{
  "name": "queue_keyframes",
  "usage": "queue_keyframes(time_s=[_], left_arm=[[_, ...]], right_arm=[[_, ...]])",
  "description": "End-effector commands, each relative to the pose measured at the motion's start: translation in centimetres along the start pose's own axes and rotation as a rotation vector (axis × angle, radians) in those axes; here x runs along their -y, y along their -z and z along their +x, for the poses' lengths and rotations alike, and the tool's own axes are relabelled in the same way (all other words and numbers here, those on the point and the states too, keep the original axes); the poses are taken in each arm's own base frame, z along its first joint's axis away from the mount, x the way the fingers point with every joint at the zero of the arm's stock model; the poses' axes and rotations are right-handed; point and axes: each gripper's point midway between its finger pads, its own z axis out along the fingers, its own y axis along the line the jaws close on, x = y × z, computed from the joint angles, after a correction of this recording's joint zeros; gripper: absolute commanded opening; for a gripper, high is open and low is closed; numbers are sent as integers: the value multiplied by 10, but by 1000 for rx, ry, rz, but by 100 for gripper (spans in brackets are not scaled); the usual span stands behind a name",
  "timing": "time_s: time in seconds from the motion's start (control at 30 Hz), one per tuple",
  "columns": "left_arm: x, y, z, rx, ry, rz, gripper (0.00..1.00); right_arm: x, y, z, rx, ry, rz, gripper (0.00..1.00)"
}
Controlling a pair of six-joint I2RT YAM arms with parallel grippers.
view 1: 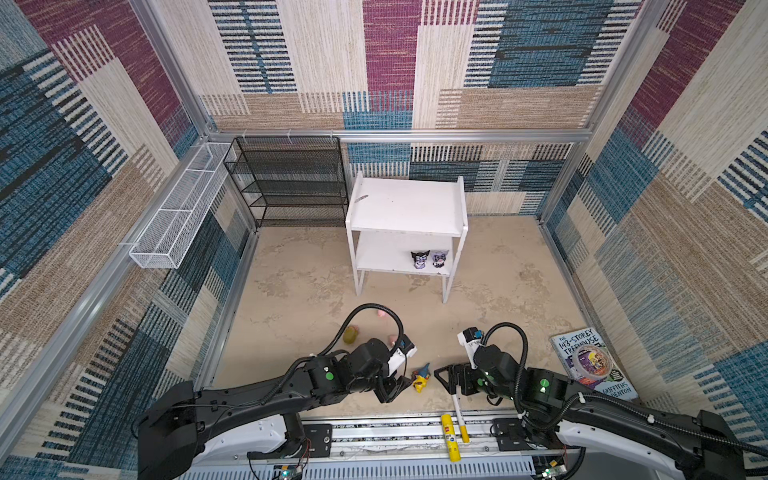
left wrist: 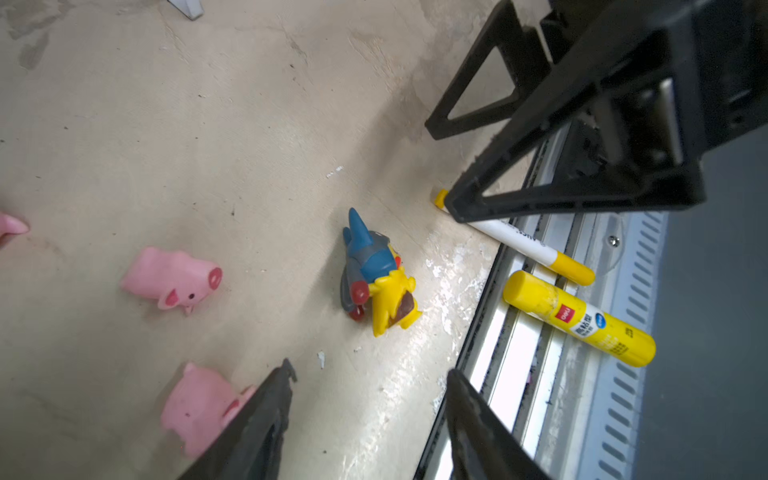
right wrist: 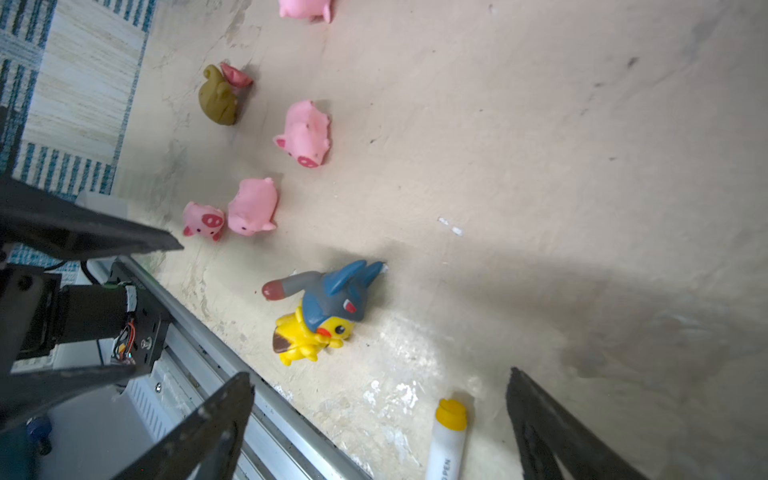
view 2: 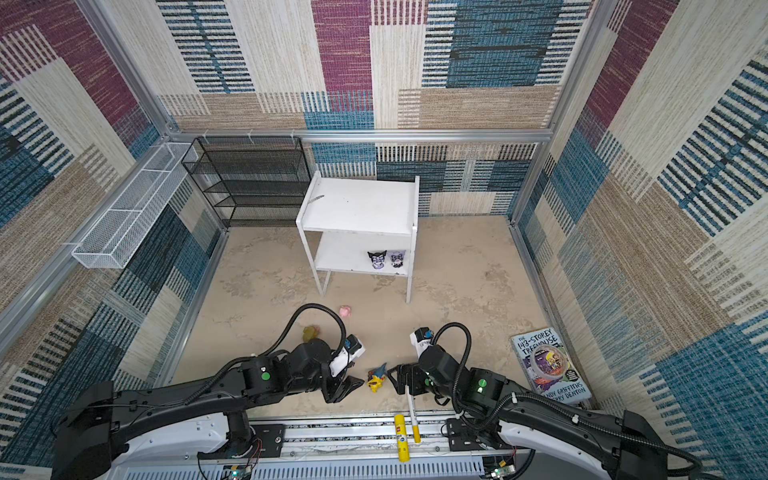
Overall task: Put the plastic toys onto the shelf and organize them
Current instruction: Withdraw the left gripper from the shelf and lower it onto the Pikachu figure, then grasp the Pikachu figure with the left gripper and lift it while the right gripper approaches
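Note:
The white shelf (view 1: pixel 405 205) stands at the back, with two black-and-purple figures (view 1: pixel 419 259) (view 1: pixel 439 258) on its lower board. A yellow figure with a blue hood (view 1: pixel 421 377) (left wrist: pixel 378 282) (right wrist: pixel 320 316) lies on the floor between my grippers. My left gripper (view 1: pixel 404 386) (left wrist: pixel 370 374) is open just left of it, with nothing between its fingers. My right gripper (view 1: pixel 442 380) (right wrist: pixel 380 378) is open just right of it, over the marker's end. Several pink pigs (right wrist: pixel 305 133) (right wrist: pixel 253 205) (left wrist: pixel 174 276) and an olive-green toy (view 1: pixel 351 334) (right wrist: pixel 220 95) lie on the floor, left of the figure.
A yellow-capped white marker (view 1: pixel 460 415) and a yellow tube (view 1: pixel 451 436) lie on the front rail. A black mesh rack (view 1: pixel 291 183) and a white wire basket (view 1: pixel 183 203) stand at the back left. A book (view 1: pixel 615 388) with a round tub (view 1: pixel 592 361) lies at the right.

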Motion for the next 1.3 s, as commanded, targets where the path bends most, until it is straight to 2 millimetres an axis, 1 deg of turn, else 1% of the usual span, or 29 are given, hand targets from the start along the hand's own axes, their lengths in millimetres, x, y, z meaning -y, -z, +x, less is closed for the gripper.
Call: queue_keyframes(time_s=[0.0,0.1,0.17,0.27,0.4,0.53,0.67,0.8,0.87,0.9,1.0,1.07,1.17,1.2,1.27], left_arm=[[3,-10,-9,21,-18,-5,60],[5,-20,-12,31,-23,-2,58],[4,-27,-15,26,-30,-13,53],[1,-37,-13,4,-42,-31,46],[0,-49,-11,-3,-51,-28,45],[-4,-55,-7,-29,-52,-50,30],[-7,-55,-9,-15,-65,-70,21],[-11,-55,-9,-5,-72,-88,7],[-12,-54,-9,0,-72,-90,4],[-12,-53,-9,6,-71,-92,0],[-14,-46,-13,43,-69,-97,0],[-15,-37,-18,91,-61,-96,0],[-14,-15,-31,236,-38,-49,0],[-12,-5,-36,297,-28,-25,0],[-8,14,-45,402,-14,29,0]], right_arm=[[15,6,-8,50,-68,80,96],[16,10,-12,77,-86,83,95],[15,12,-14,89,-88,71,95],[12,14,-16,103,-84,48,95],[8,16,-19,125,-75,21,95],[6,17,-20,135,-66,5,95],[2,14,-20,132,-50,-18,95],[-6,11,-20,127,-25,-57,95],[-9,11,-20,130,-29,-71,95],[-11,11,-21,132,-31,-87,95],[-24,13,-24,149,-33,-163,96],[-33,15,-25,160,-28,-222,96],[-50,21,-27,185,-11,-335,98],[-57,24,-28,197,-5,-383,99],[-64,29,-29,218,-3,-445,100]])
